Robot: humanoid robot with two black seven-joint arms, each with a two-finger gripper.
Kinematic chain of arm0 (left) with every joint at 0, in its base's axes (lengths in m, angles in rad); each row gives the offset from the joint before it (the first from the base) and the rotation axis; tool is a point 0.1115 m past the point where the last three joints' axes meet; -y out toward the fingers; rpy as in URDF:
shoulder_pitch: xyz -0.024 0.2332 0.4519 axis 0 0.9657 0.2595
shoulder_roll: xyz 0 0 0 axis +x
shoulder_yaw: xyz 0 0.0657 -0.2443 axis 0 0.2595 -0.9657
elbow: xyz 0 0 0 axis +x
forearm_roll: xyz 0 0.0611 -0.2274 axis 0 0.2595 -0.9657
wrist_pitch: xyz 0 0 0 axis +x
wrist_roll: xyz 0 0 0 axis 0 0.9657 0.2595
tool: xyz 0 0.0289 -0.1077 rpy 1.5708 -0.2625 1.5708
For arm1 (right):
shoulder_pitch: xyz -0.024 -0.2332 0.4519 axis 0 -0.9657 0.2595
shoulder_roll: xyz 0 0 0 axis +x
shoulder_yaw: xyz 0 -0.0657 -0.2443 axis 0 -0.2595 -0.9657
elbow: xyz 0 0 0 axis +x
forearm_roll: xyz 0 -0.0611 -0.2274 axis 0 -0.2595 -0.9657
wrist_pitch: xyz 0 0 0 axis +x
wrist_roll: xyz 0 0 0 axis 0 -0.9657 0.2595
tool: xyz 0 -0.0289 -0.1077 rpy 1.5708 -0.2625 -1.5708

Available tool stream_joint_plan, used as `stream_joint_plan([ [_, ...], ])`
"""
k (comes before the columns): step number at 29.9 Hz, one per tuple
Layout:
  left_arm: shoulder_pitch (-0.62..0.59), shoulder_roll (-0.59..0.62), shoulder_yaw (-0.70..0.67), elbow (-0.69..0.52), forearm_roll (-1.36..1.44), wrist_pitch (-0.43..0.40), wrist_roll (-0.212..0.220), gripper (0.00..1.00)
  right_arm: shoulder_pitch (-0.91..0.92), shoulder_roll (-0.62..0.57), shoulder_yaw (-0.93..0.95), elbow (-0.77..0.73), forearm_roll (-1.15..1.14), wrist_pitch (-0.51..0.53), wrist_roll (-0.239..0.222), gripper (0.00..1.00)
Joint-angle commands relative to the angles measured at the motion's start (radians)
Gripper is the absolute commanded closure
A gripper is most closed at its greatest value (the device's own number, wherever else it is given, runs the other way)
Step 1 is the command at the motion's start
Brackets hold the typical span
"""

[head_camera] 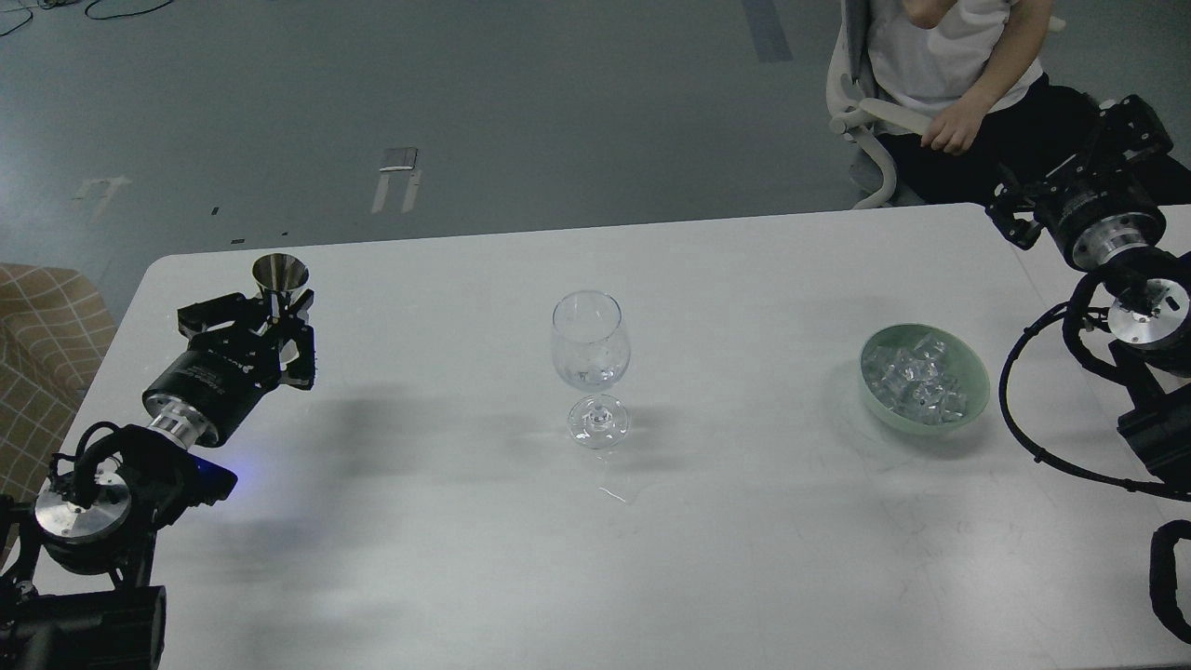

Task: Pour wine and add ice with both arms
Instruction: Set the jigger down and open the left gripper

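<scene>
A: Left gripper (279, 314)?
B: Low over the table's (447, 558) left end, closed around the stem of a small metal cup (280, 273). Cup upright, mouth up, near the far left corner.

A: Right gripper (1084, 177)?
B: At the table's far right edge, raised, seen dark and end-on. Fingers spread apart, so it stands fully open. Nothing seen in it.

A: The wine?
B: A thin clear pool of wine (586, 376) at the bottom of the wine glass (591, 349). Glass upright at mid-table, well apart from both grippers. A small wet streak (614, 493) on the table just in front of its foot.

A: Ice?
B: Ice (916, 377) cubes heaped in a pale green bowl (968, 358), right of the glass, near the right arm (1140, 307).

A: Beyond the table?
B: A seated person (958, 65), white shirt, on a chair at the far right.
</scene>
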Motion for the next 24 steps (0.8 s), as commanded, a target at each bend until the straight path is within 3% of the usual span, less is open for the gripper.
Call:
stream_joint_plan([
  [1, -0.016, 0.004, 0.000, 0.117, -0.033, -0.045, 0.000, 0.93, -0.019, 0.004, 0.000, 0.006, 0.000, 0.005, 0.000, 0.00],
  [6, -0.005, 0.000, -0.002, 0.149, -0.034, -0.100, 0.000, 0.94, -0.019, 0.011, 0.000, 0.005, 0.000, -0.001, 0.000, 0.00],
  [17, -0.078, 0.000, 0.015, 0.275, -0.031, -0.088, -0.012, 0.94, -0.016, 0.011, 0.005, 0.006, 0.000, -0.019, -0.002, 0.00],
  [24, -0.181, 0.001, 0.018, 0.454, -0.030, -0.093, -0.031, 0.93, -0.010, 0.009, 0.000, 0.008, -0.002, -0.022, -0.005, 0.00],
])
